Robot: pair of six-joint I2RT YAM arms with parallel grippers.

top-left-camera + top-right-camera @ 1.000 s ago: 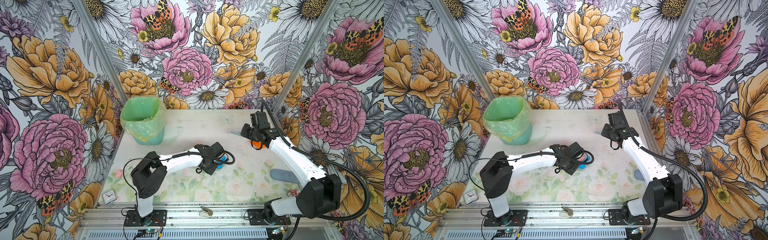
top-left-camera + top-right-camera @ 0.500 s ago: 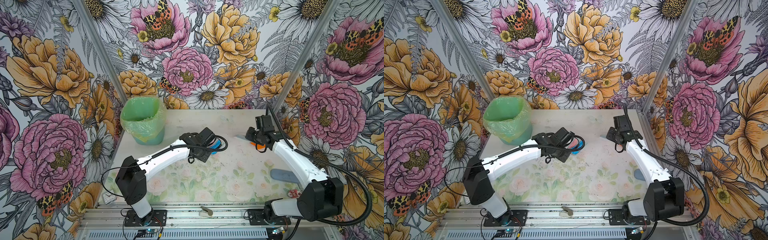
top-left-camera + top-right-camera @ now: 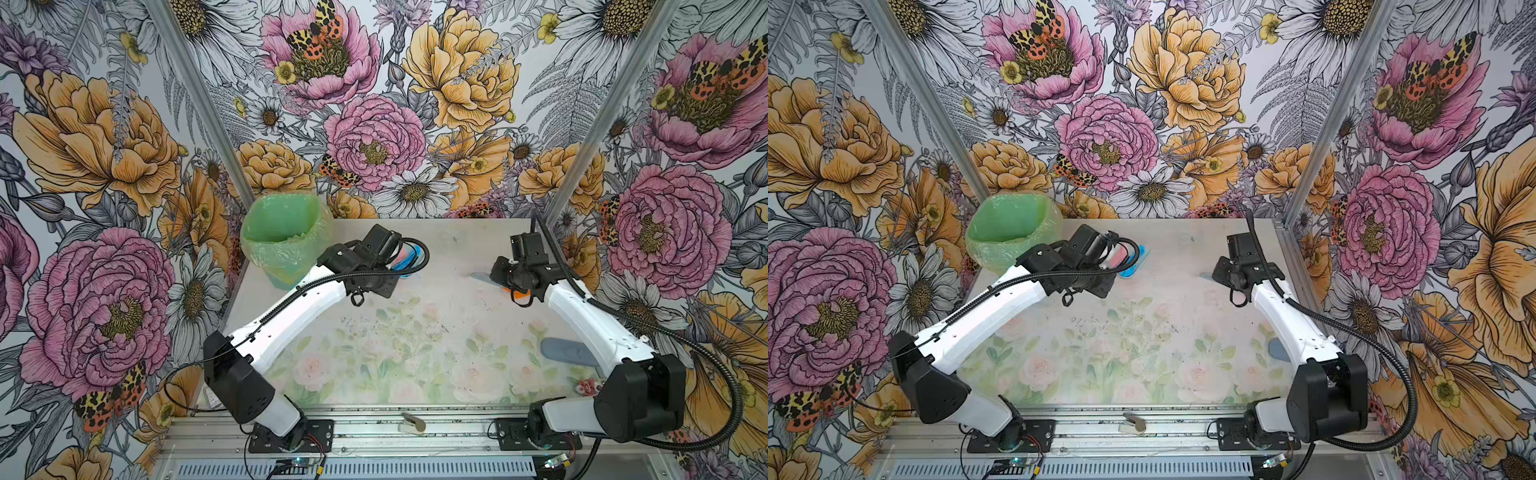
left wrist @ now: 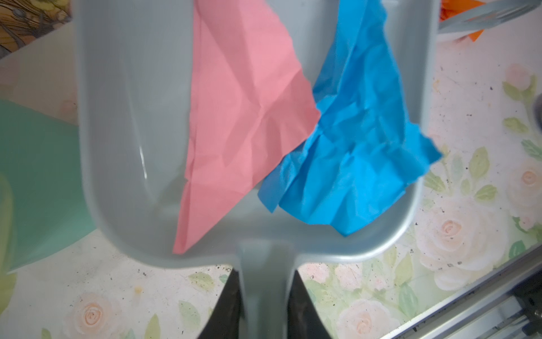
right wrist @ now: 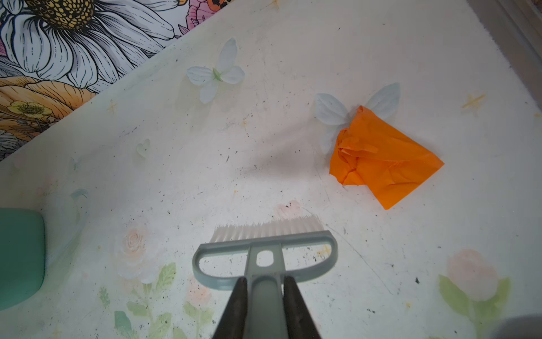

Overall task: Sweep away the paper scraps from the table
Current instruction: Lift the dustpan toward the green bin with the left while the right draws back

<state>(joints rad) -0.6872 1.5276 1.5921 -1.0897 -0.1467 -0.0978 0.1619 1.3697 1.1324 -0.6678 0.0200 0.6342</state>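
**Beside the far-left corner of the pale rose-printed table [image 3: 415,332]: dustpan load awaiting tipping**

Item 1: left gripper [image 4: 265,293], clamped on grey-blue plastic dustpan [image 4: 132,117] holding crumpled pink paper scrap [image 4: 243,117] and blue paper scrap [image 4: 352,146]. It has moved from mid-table toward the green-lined bin [image 3: 270,257]. Keep the pan level until past the rim.

Item 2: right gripper [image 5: 265,296], closed on grey-blue bristle brush [image 5: 264,243]. Orange paper scrap [image 5: 381,158] lies near the right edge.

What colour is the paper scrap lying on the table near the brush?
Orange. The paper scrap shows best in the right wrist view.
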